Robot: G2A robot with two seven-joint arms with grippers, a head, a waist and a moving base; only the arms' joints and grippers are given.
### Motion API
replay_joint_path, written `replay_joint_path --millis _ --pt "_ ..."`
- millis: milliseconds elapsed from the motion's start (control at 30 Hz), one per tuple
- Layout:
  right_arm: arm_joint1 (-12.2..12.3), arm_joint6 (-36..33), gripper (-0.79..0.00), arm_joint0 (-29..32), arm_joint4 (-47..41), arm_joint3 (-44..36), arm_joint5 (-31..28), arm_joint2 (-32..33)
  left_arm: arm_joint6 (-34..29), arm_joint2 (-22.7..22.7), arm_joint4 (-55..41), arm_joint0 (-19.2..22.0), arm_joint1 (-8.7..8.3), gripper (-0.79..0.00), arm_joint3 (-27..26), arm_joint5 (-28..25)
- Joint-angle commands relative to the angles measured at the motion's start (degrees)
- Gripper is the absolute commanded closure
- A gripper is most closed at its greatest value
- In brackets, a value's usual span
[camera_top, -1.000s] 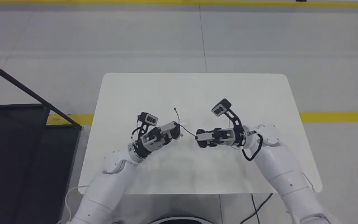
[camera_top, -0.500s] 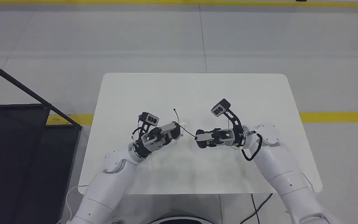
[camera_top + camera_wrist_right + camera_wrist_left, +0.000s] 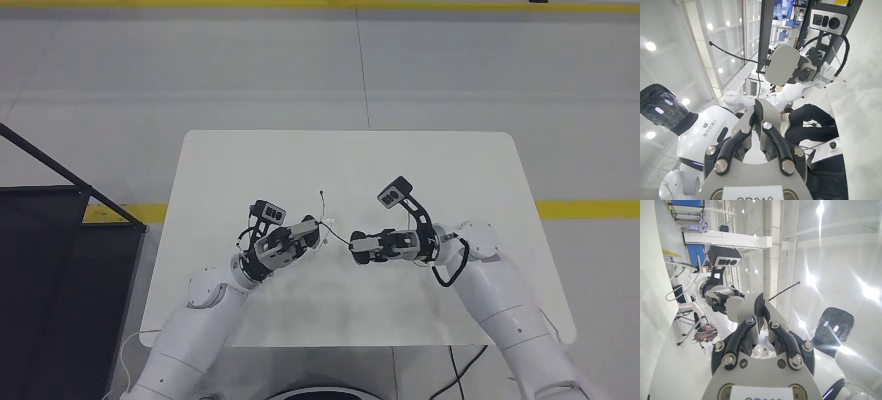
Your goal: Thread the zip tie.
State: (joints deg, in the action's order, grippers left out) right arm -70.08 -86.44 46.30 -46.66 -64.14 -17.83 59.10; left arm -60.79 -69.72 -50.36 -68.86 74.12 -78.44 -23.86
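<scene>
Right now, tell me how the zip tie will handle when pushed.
The zip tie is probably springy, not floppy: its free end juts out past the left gripper in a nearly straight line. Being so thin, it is likely very light, and it may buckle if pushed endwise.

Black zip tie [image 3: 730, 54] from the closed right hand [image 3: 757, 103] to the left hand [image 3: 770, 64] beyond
</scene>
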Motion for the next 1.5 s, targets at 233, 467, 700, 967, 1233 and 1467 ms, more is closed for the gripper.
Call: replay_joint_path --millis 233,467,700,967,1233,1467 --pt "0.2 0.4 0.0 0.8 -2.9 0.8 -0.4 2.6 2.0 -0.7 5.4 -0.4 -0.16 0.0 1.0 -3.4" --pt "0.7 0.3 0.0 2.0 -4.0 -0.1 -0.3 5.0 3.1 -0.6 11.2 -1.4 -0.45 0.0 -0.3 -4.8" --pt "1.0 0.6 0.0 3.4 -5.9 -1.0 -0.6 7.5 2.4 -1.3 13.0 -2.4 -0.85 0.0 -0.4 -5.4" --pt "1.2 0.8 0.0 5.0 -7.1 -2.4 -0.8 9.9 1.9 -2.5 13.8 -3.8 -1.32 0.0 -0.7 -6.5" --pt "1.2 1.0 0.0 6.0 -7.3 -3.3 -1.0 11.1 1.7 -2.7 13.5 -4.1 -1.53 0.0 -0.3 -7.0" --pt "1.1 0.9 0.0 6.1 -7.2 -3.2 -0.9 11.5 1.7 -2.5 13.1 -4.0 -1.6 0.0 -0.1 -7.3"
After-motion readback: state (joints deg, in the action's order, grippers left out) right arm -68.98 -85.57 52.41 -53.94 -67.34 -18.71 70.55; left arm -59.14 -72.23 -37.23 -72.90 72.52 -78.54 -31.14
